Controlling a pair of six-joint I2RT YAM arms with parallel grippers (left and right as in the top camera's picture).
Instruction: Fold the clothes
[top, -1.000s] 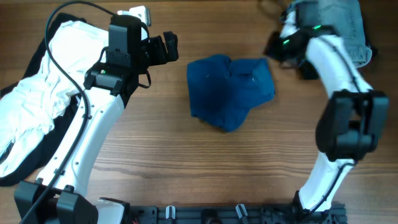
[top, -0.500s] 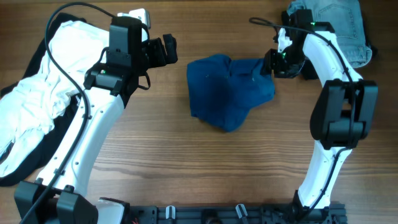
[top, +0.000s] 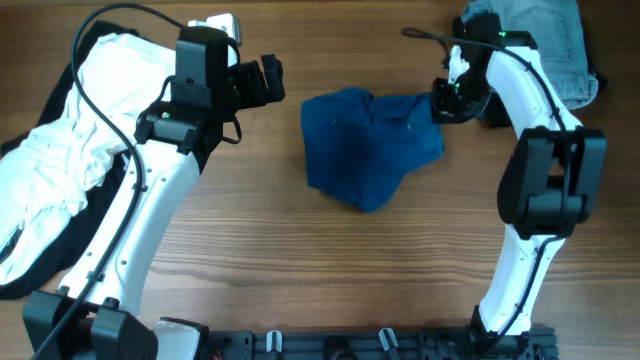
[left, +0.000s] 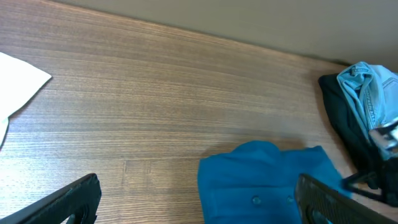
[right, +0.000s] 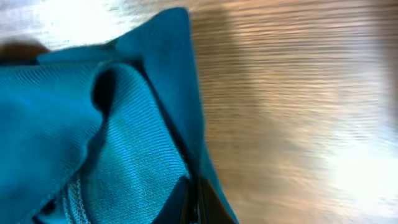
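Wood-grain table (top: 250, 250), lit from above. Blue garment (top: 368, 145) lies bunched at centre, partly doubled over itself. White clothes (top: 60, 170) piled at the left edge over something dark; a denim piece (top: 545, 40) sits at the far right corner on a dark one.

Step in hand, as I judge it: taking hold of the blue garment's right edge to open or fold it. Right gripper (top: 447, 98) is at that edge, arm reaching across from its base. Right wrist view shows the fingers (right: 196, 198) together on a fold of blue cloth (close shot, but the pinch looks real).

Left gripper (top: 272, 78) hangs above bare wood, just left of the garment, fingers (left: 65, 202) spread wide, holding nothing.

Next move likely calls for the right gripper to open and grip the garment again, so the cloth can be pulled flat.
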